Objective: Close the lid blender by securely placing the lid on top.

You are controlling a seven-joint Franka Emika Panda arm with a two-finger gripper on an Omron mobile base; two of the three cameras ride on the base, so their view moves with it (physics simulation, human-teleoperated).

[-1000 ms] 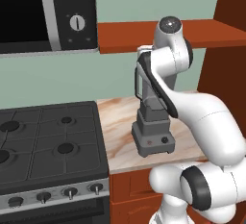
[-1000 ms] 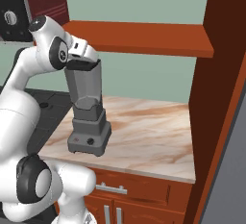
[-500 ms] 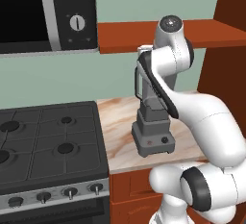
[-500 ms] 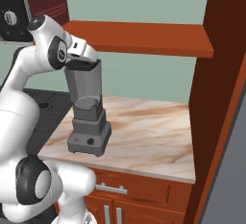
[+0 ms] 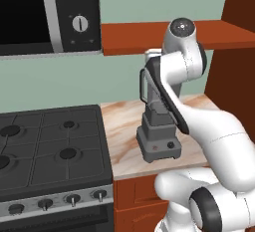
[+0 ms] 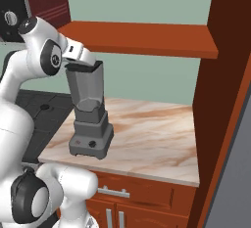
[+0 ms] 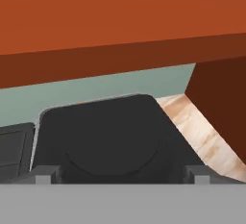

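Observation:
The grey blender (image 6: 90,109) stands on the marble counter, with its red button and black knob on the blocky base (image 5: 159,145). The dark lid (image 6: 84,66) lies flat on the jar's rim. In the hand view the lid (image 7: 105,136) spreads wide just beyond my gripper (image 7: 122,174). The two fingertips (image 7: 45,173) stand far apart over the lid's near edge, and the lid looks wider than the gap between them. My gripper (image 6: 78,58) hangs right above the jar top, open. The arm hides the upper jar in the left base view.
A red-brown shelf (image 6: 147,36) runs close above the hand. A tall wooden cabinet side (image 6: 220,100) bounds the counter (image 6: 152,139) on the right. The gas stove (image 5: 50,146) lies left of the blender, under a microwave (image 5: 45,17).

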